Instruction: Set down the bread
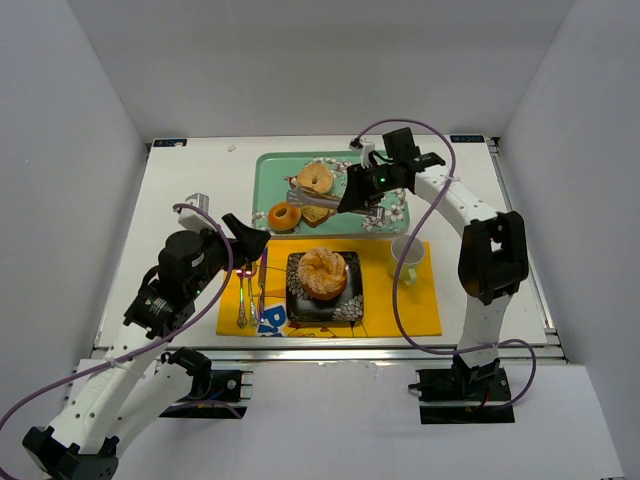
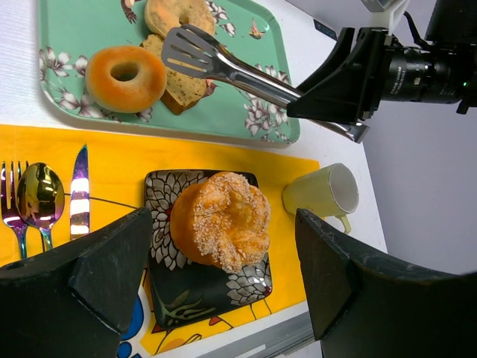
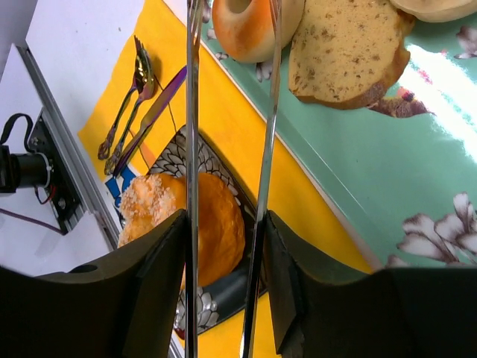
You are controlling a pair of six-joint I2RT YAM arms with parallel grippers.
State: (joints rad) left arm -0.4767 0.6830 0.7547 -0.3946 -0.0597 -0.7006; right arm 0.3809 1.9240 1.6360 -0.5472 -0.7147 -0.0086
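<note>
White with black joints and folded at the elbow, the left arm reaches in from the near left corner of the white worktop (image 1: 180, 190), and the left gripper (image 1: 248, 236) hangs just left of and beyond the plate (image 1: 352, 306), its jaws spread wide with nothing between them. Left of the plate, on the yellow placemat (image 1: 422, 305), lie a fork (image 2: 11, 201), a spoon (image 2: 39, 195) and a knife (image 2: 79, 195) side by side. The sugared bun (image 1: 322, 272) sits in the middle of the plate, touching neither gripper; from the left wrist it shows between and beyond that gripper's two fingers (image 2: 97, 276). Beyond the plate is a teal tray (image 1: 262, 190) holding a doughnut (image 1: 284, 216), a brown slice (image 1: 318, 214) and a bagel (image 1: 316, 178). The right arm rises from the near right, bends over at the elbow and stretches back toward the tray, so the right gripper (image 1: 362, 192) hangs beyond and slightly right of the plate. It is clenched on the handle of metal tongs (image 2: 223, 63), whose slotted head lies over the slice with no bread in it that can be seen. A pale mug (image 1: 406, 258) stands just right of the plate.
</note>
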